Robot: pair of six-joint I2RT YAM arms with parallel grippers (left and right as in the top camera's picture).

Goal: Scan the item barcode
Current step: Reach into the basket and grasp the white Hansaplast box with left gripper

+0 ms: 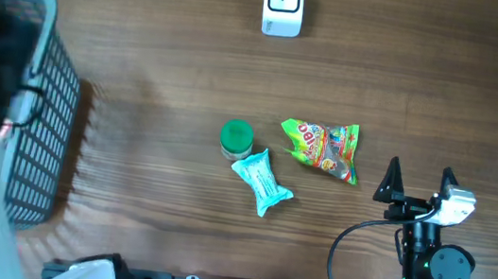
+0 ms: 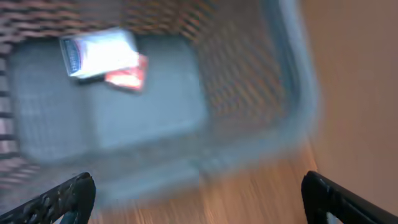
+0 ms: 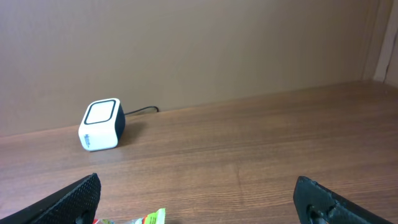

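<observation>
Basket (image 2: 292, 93) under left gripper (image 2: 195, 186), jaws released, nothing between; white-blue packet (image 2: 99, 53) lies inside it. Right gripper (image 1: 422, 168) spread wide, empty, near candy bag (image 1: 324, 147). Green-lidded jar (image 1: 236, 138) just beside blue pouch (image 1: 263, 181). Scanner (image 1: 284, 4) at far edge
</observation>
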